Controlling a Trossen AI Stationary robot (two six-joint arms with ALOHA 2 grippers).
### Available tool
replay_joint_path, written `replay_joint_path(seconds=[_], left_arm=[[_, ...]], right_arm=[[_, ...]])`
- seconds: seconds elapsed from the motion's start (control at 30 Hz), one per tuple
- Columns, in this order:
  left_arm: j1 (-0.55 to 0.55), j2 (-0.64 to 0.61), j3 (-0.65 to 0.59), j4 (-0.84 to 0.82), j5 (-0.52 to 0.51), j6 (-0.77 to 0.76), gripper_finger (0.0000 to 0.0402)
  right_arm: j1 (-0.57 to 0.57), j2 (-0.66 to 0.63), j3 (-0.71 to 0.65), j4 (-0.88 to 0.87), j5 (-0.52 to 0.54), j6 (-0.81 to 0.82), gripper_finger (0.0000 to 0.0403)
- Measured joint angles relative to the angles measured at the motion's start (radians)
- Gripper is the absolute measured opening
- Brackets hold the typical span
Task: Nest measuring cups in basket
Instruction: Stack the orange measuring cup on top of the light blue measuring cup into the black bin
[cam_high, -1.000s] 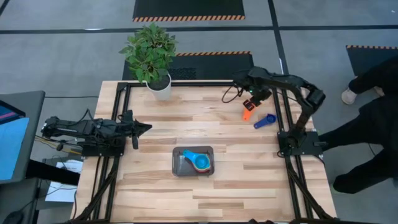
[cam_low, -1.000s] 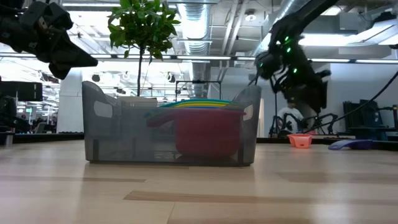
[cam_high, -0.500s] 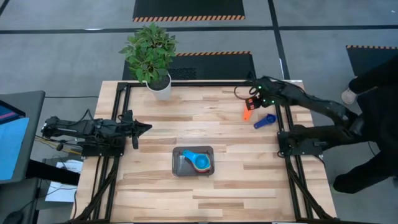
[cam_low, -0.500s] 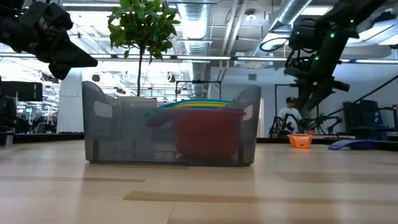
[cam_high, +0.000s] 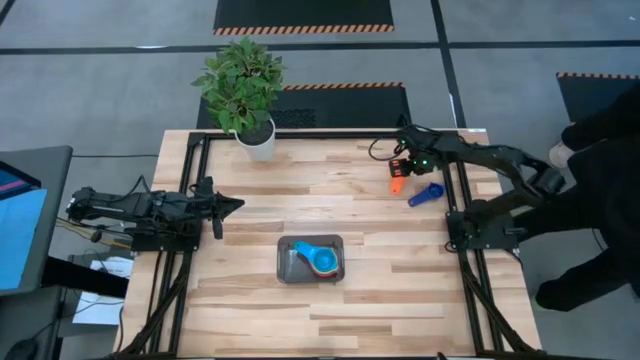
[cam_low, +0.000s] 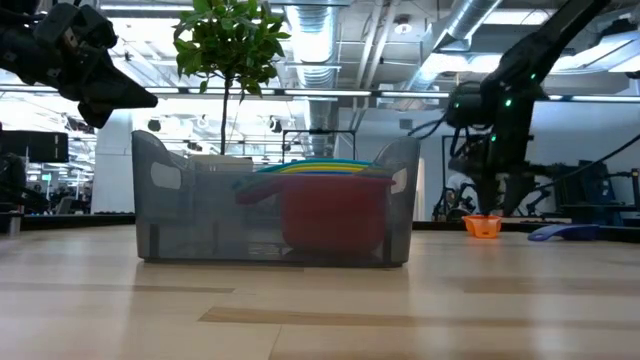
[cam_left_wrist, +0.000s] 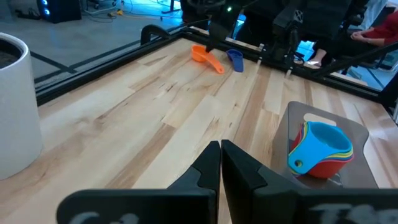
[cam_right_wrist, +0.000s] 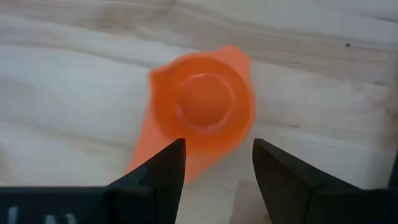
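Note:
The orange measuring cup (cam_high: 397, 184) lies on its base, bowl up, near the table's far right corner, and it fills the right wrist view (cam_right_wrist: 202, 102). My right gripper (cam_high: 401, 170) hangs open just above it (cam_right_wrist: 217, 155), pointing down, one finger on each side of the handle's root. A dark blue cup (cam_high: 425, 194) lies beside it on the table. The grey basket (cam_high: 310, 259) stands mid-table and holds nested cups with a light blue one (cam_left_wrist: 320, 140) on top. My left gripper (cam_high: 228, 205) waits shut at the table's left side.
A white plant pot (cam_high: 256, 141) with a leafy plant stands at the far edge, left of centre. A person in dark clothes (cam_high: 600, 150) stands just off the table's right side. Bare wood lies between the basket and the two loose cups.
My right gripper has swung toward the near edge and come down until it hangs just over the orange cup, its fingers turned to point down. The cups and the basket have kept their places.

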Motion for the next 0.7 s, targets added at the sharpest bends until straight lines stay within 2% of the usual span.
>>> replay_joint_path(seconds=[0.27, 0.47, 0.6, 0.7], left_arm=[[0.0, 0.0, 0.0, 0.0, 0.0, 0.0, 0.0], [0.0, 0.0, 0.0, 0.0, 0.0, 0.0, 0.0], [0.0, 0.0, 0.0, 0.0, 0.0, 0.0, 0.0], [0.0, 0.0, 0.0, 0.0, 0.001, 0.0, 0.0]], right_arm=[[-0.033, 0.129, 0.0, 0.138, 0.002, 0.032, 0.0196], [-0.035, 0.168, 0.009, 0.131, -0.012, 0.028, 0.0182], [-0.03, 0.171, 0.022, 0.121, -0.044, 0.0, 0.0155], [-0.028, 0.173, 0.037, 0.118, -0.091, -0.003, 0.012]])
